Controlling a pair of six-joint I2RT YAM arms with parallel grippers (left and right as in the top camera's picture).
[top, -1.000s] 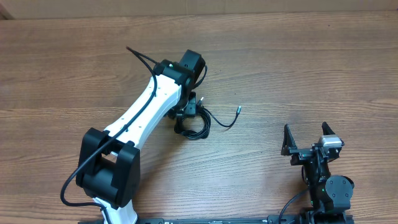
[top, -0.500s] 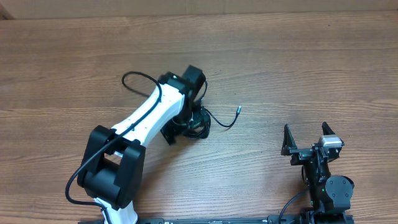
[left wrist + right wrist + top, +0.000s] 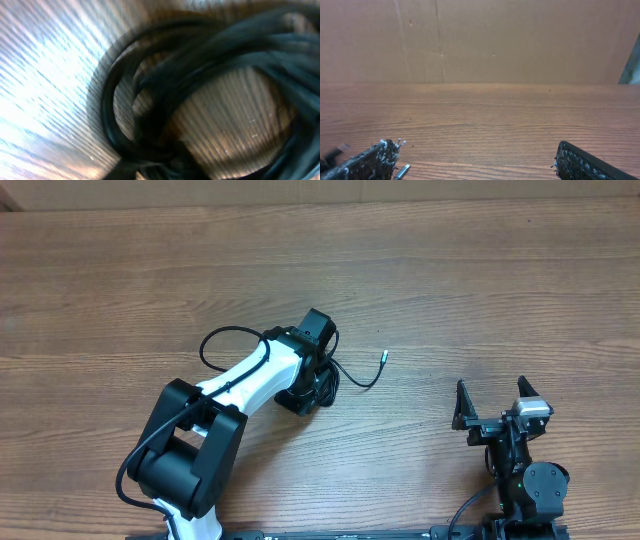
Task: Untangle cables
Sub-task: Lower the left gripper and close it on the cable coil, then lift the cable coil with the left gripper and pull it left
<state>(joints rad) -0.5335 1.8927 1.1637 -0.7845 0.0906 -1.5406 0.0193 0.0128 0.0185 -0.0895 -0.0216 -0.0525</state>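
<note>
The left arm point(image 3: 245, 380) reaches across the worktop point(image 3: 480, 290) with its wrist low over the centre; the left gripper point(image 3: 308, 388) sits under that wrist, right on the bundle, and from overhead its jaws are hidden, so I cannot tell whether they are clenched or released; the left wrist view is blurred and shows only thick dark loops against the wood grain, no fingertips.

The cables point(image 3: 332, 383) lie as one small knotted clump just beside the wrist, near the middle of the worktop; the same loops point(image 3: 107, 105) fill the wrist view, overlapping one another; one thin strand curls out to the right and ends in a small plug end point(image 3: 384, 357), lying apart from the clump.

The step in hand looks like taking hold of the clump to begin loosening it. To do it well, I judge the jaws should close on a single outer loop, not the whole knot, and lift only slightly; a pull on the whole mass would likely tighten it. The free strand with the plug is the easy lead to draw out.

The right gripper point(image 3: 492, 412) is parked well apart at the right edge, jaws spread and holding nothing; its fingers point(image 3: 370, 160) show only bare wood between them; it could pin or take the plug strand while the left draws a loop away.
</note>
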